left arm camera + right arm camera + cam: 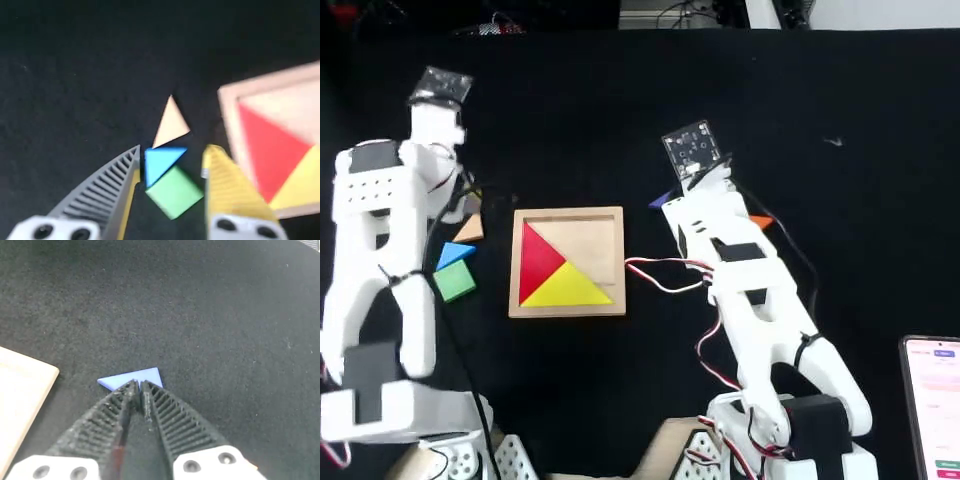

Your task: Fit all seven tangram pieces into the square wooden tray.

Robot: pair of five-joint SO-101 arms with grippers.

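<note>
Tray (567,212) is holding red triangle (540,262) and yellow triangle (567,288), touching. Blue triangle (161,161), green square (175,192) and tan triangle (171,122) are lying outside beside it, with left gripper (175,148) hanging part open above them. Right gripper (136,386) is sitting closed at purple triangle (145,376) edge.

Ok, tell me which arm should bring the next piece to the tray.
Probably left: the left gripper, open, straddles the blue triangle beside the wooden tray; the right gripper is shut.
</note>
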